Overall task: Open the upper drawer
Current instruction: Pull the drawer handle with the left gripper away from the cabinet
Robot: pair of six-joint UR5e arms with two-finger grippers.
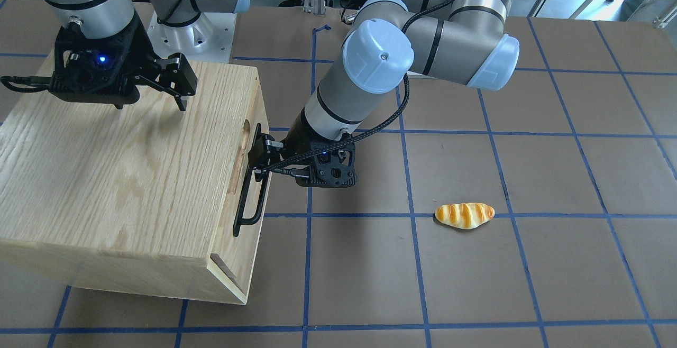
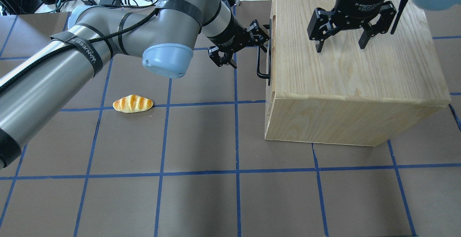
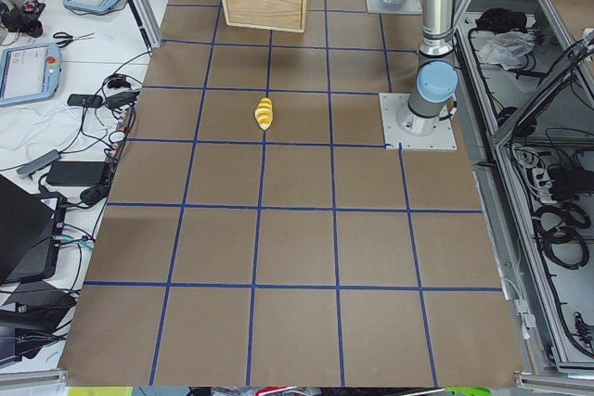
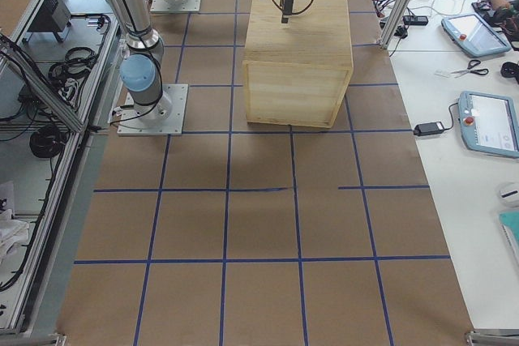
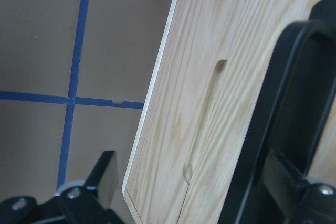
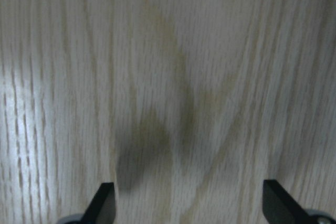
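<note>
The oak-grain cabinet [image 2: 345, 78] stands on the table. The upper drawer's pale front panel [image 5: 210, 77] sits flush with it and carries a long black bar handle [image 1: 248, 200] and an oblong finger notch [image 5: 206, 114]. My left gripper [image 1: 260, 160] is open at the drawer front. In the left wrist view [image 5: 194, 182] the handle bar [image 5: 273, 129] runs between its fingers, close to the right one. My right gripper [image 2: 340, 46] is open and empty, hovering just above the cabinet's top, which fills the right wrist view [image 6: 184, 203].
A toy bread roll [image 1: 464, 214] lies on the brown mat away from the cabinet, also in the overhead view [image 2: 132, 103]. Blue tape lines grid the mat. The robot's bases stand behind the cabinet.
</note>
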